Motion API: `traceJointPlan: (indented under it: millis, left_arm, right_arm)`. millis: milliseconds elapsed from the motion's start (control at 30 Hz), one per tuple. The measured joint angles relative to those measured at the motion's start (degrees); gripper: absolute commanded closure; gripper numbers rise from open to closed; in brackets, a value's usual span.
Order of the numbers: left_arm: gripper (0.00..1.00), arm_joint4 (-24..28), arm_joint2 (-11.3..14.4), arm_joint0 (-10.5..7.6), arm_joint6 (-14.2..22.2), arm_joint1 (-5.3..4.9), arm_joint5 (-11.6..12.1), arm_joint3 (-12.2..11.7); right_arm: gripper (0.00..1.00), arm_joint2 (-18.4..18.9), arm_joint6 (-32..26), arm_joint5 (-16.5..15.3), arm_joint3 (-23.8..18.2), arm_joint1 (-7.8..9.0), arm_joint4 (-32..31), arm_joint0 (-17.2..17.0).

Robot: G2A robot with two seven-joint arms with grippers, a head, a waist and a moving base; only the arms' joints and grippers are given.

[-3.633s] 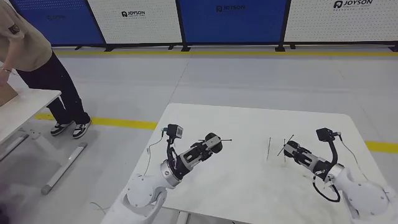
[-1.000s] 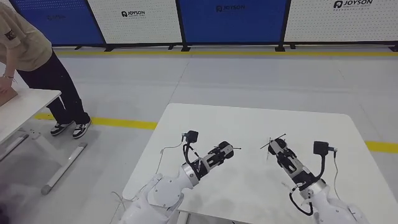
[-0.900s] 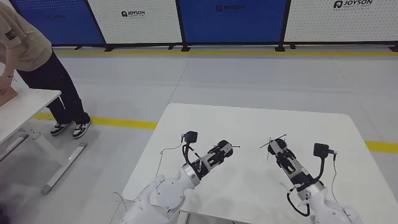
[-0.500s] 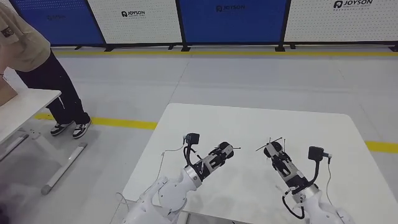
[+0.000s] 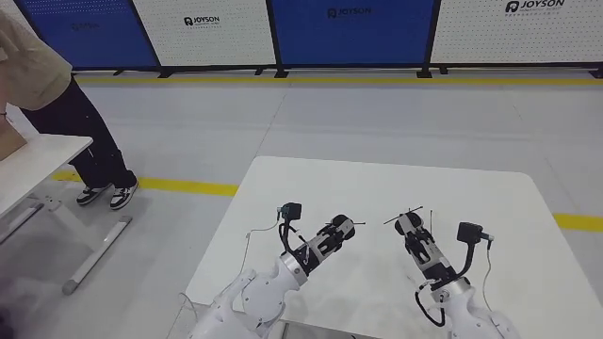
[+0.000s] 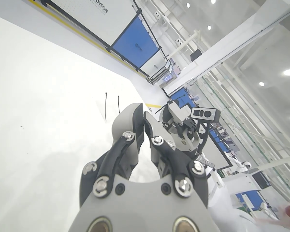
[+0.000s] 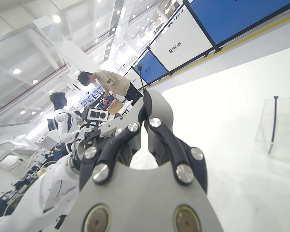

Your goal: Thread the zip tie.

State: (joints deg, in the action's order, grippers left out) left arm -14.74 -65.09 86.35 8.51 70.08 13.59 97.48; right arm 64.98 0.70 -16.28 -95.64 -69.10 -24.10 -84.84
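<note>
A thin black plastic zip tie (image 7: 140, 77) is held clamped in the right gripper (image 7: 145, 97), above the middle of the white table (image 5: 377, 184), its head end sticking out past the fingertips. The left gripper (image 6: 143, 120) is seen near it on the left, fingers pressed together; a thin black zip tie is pinched there too. Two spare black zip ties (image 6: 105, 107) lie side by side on the table by the right gripper

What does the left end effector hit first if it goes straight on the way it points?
Probably the right end effector, or the zip tie it holds: both lie just ahead of the left end effector. Depth unclear; it might pass alongside.
</note>
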Motion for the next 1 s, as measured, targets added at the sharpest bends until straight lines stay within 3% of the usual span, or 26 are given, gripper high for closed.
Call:
traceJointPlan:
  millis: [367, 533, 1000]
  left_arm:
    - [1.00, 0.0, 0.0, 0.00, 0.0, 0.00, 0.0, 0.0]
    - [1.00, 0.0, 0.0, 0.00, 0.0, 0.00, 0.0, 0.0]
    - [1.00, 0.0, 0.0, 0.00, 0.0, 0.00, 0.0, 0.0]
  right_arm:
    - [1.00, -2.3, 2.4, 1.1, -0.2, -0.80, -2.1, 0.7]
    - [1.00, -4.6, 3.8, 3.7, 0.6, -1.40, -6.3, 1.9]
    - [1.00, -4.9, 3.7, 3.2, 0.0, -1.61, -6.4, 1.3]
